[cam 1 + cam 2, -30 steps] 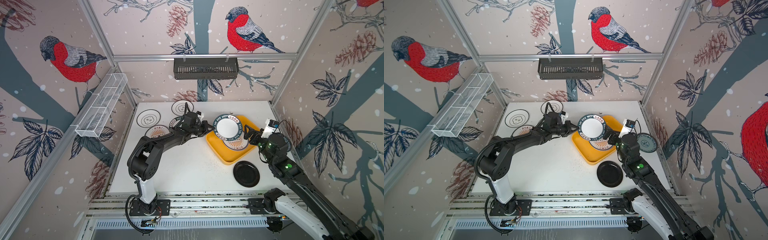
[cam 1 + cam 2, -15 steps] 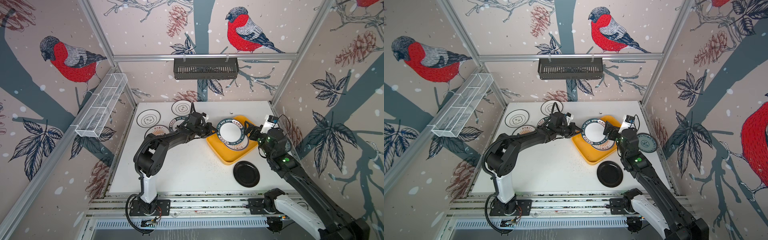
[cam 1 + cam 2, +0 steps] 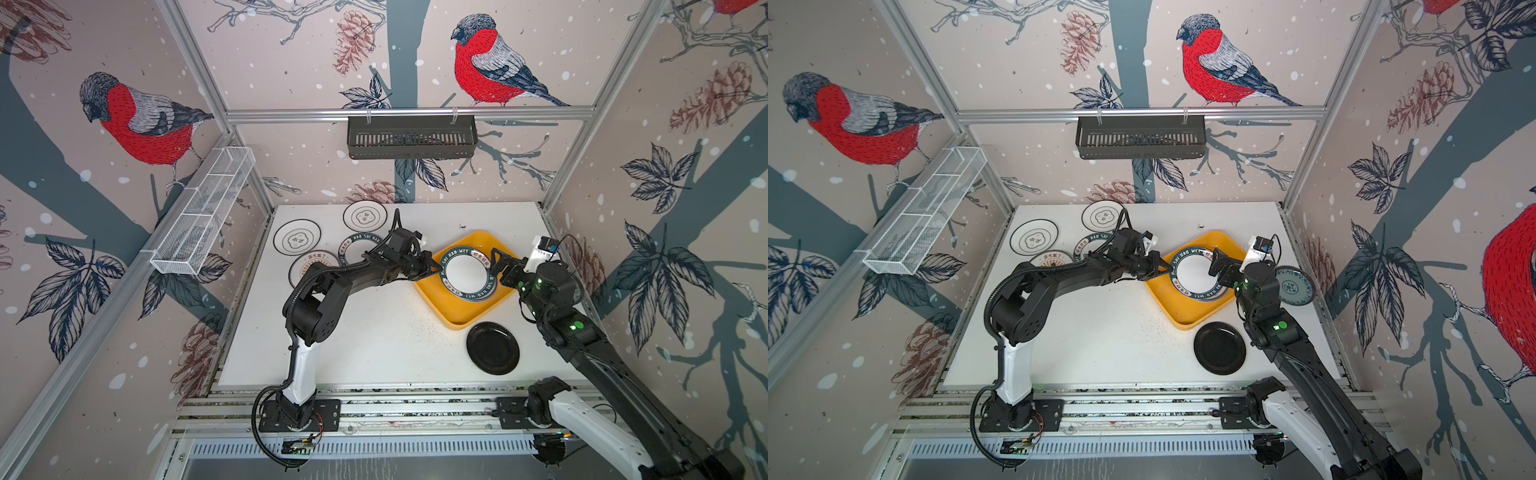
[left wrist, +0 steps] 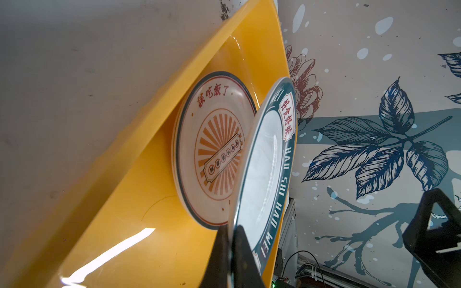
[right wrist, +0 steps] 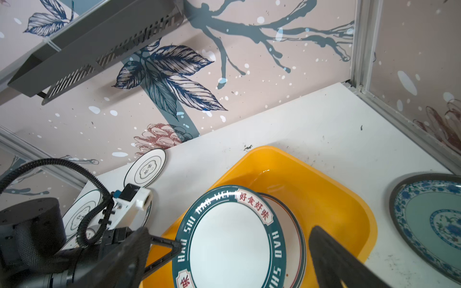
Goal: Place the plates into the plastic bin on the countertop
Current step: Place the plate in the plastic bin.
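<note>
The yellow plastic bin (image 3: pixel 453 321) (image 3: pixel 1183 321) lies on the white countertop (image 3: pixel 374 332) with a sunburst plate (image 4: pixel 212 154) in it. My left gripper (image 3: pixel 434 269) (image 4: pixel 230 249) is shut on the left rim of a dark lettered-rim plate (image 3: pixel 464 272) (image 3: pixel 1196 272) (image 5: pixel 232 239), which it holds tilted just above the plates in the bin. My right gripper (image 3: pixel 496 270) (image 5: pixel 234 261) is open well above that plate's right rim. On the counter lie a black plate (image 3: pixel 492 348), a blue-green plate (image 3: pixel 1295 286) and several plates at the back left (image 3: pixel 297 237).
A black slotted basket (image 3: pixel 411 137) hangs on the back rail and a white wire rack (image 3: pixel 203 216) on the left wall. Patterned walls with aluminium rails close in the countertop on three sides. The black plate sits just in front of the bin.
The left arm has carried the lettered-rim plate rightward and down over the bin. The open right gripper has hardly moved.
</note>
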### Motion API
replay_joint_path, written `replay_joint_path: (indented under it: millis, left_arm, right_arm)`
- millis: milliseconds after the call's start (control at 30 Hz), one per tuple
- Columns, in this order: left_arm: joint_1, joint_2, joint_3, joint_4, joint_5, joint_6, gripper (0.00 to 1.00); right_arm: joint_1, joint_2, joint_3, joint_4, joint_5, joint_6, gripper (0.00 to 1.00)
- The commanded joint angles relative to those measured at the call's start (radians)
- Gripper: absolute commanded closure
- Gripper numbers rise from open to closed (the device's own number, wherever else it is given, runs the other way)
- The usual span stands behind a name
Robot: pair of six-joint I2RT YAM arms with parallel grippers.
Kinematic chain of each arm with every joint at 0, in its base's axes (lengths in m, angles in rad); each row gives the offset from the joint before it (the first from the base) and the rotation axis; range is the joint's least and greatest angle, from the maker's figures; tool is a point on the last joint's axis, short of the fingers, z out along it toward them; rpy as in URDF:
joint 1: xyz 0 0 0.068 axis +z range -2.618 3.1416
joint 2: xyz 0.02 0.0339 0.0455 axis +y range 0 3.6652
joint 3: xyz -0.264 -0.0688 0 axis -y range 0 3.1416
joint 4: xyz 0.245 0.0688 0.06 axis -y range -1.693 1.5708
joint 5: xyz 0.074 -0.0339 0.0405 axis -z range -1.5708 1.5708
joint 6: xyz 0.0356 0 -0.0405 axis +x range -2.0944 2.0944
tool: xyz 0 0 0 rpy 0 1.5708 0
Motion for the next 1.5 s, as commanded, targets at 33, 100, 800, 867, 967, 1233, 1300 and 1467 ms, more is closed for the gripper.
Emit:
replay_joint_path:
  millis: [33,100,800,867,967,1233,1300,1467]
  left_arm:
    - [-0.008,0.030,0.026,0.015,0.008,-0.004,1.00]
    - [-0.007,0.047,0.046,0.008,0.007,-0.005,1.00]
    - [-0.024,0.144,0.131,-0.024,-0.019,-0.025,1.00]
    - [-0.027,0.148,0.137,-0.040,-0.028,-0.017,1.00]
    - [-0.029,0.155,0.144,-0.057,-0.039,-0.012,1.00]
    - [-0.038,0.163,0.196,-0.157,-0.091,0.033,1.00]
    - [-0.043,0.160,0.205,-0.177,-0.106,0.044,1.00]
    - [-0.058,0.154,0.214,-0.208,-0.130,0.055,0.90]
  right_arm:
    - [0.003,0.016,-0.019,0.081,-0.039,0.013,0.00]
    - [0.001,0.021,-0.025,0.094,-0.040,0.013,0.00]
    - [0.001,0.033,-0.047,0.136,-0.050,0.003,0.00]
    - [0.001,0.030,-0.047,0.137,-0.049,0.001,0.00]
    - [0.001,0.027,-0.048,0.135,-0.045,-0.001,0.00]
    - [0.002,0.021,-0.048,0.128,-0.047,0.001,0.00]
    - [0.000,0.018,-0.048,0.128,-0.047,0.003,0.00]
    - [0.001,0.016,-0.053,0.127,-0.048,0.003,0.00]
